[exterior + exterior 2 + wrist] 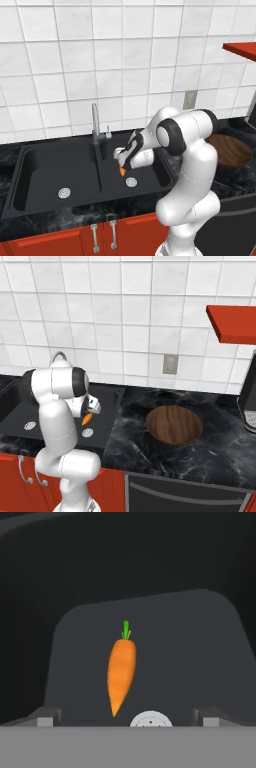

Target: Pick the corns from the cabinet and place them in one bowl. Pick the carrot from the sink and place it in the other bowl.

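Left base view: the white arm bends down into the right basin of the black double-basin sink (pixel 60 172), its tool (pixel 121 165) poised just above the tiny orange tapered carrot (pixel 122 172), which lies on the basin floor near the round silver drain (pixel 131 182); the curved silver tap (pixel 95 122) stands between the basins, and the shallow dark brown wooden-looking bowl (pixel 232 150) waits on the black marbled tabletop (pixel 40 225) to the right. The arm's own links hide how the jaws stand here. Right base view: same carrot (pixel 87 419) peeks out just below the gripper's tip, and this side lays the brown bowl's whole rim open, plus the bright red wall shelf board (pixel 232 323) above. Hand view: the carrot lies between the two dark finger tips (pixel 45 717), green top pointing away, jaws spread wide and holding nothing; only this view settles that. Risk, as I judge it: the carrot is slim and tapered, so a closing pinch near the narrow tip could squirt it sideways, or the tips could strike the basin floor before closing.
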